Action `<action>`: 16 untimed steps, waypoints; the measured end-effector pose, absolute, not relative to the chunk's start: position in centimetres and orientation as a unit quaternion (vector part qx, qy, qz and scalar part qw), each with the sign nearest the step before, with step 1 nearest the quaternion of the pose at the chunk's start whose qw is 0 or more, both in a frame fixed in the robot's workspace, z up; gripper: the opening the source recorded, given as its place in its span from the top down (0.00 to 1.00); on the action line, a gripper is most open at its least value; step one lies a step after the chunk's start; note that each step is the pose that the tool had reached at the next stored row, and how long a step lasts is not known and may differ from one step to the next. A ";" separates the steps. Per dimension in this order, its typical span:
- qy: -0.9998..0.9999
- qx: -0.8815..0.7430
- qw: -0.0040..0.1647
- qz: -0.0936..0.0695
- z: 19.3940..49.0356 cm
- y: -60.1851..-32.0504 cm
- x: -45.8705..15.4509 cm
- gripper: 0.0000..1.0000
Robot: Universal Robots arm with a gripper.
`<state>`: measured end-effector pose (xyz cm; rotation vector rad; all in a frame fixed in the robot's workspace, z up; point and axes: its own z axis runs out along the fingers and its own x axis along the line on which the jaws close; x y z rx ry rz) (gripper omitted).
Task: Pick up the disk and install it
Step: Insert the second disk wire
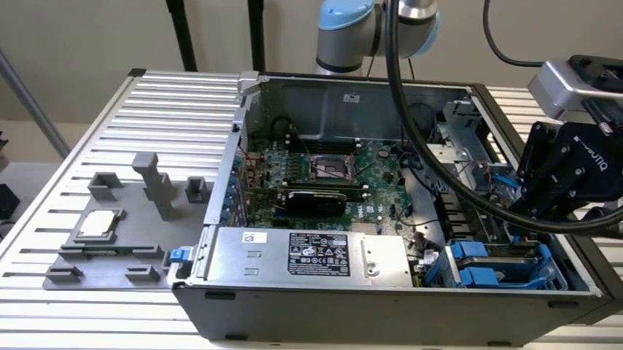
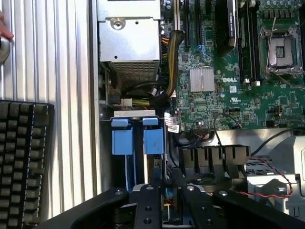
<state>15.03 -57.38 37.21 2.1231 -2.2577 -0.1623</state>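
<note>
The disk [image 1: 514,253] seems to lie flat in the corner of the open computer case [image 1: 389,310], at the exterior view's lower right. A strip of grey metal shows there with a bright blue frame along its edge. It sits just beside two blue brackets [image 1: 472,264] that stand in the drive bay.

The end effector [image 1: 533,221] hangs over that same corner, just above the disk. Whether it touches the disk cannot be told, but it is released, not clenched. In the wrist view the end effector [image 2: 169,202] looks down past the blue brackets [image 2: 138,136] toward the green motherboard [image 2: 228,90] and the silver power supply [image 2: 128,40].

A thick black cable [image 1: 413,138] runs from the arm across the case. On the ribbed metal bench [image 1: 146,102], at the exterior view's left, a grey fixture [image 1: 117,255] carries a small square chip [image 1: 101,224]. A black keyboard [image 2: 21,162] lies on the bench beside the case.
</note>
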 end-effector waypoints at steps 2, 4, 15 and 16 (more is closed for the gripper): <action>-0.727 0.684 0.019 -0.052 37.2 -57.3 15.1 0.00; -0.727 0.684 0.019 -0.052 37.2 -57.2 15.2 0.00; -0.728 0.684 0.021 -0.050 36.7 -57.0 15.5 0.00; -0.728 0.684 0.021 -0.050 36.6 -57.0 15.5 0.00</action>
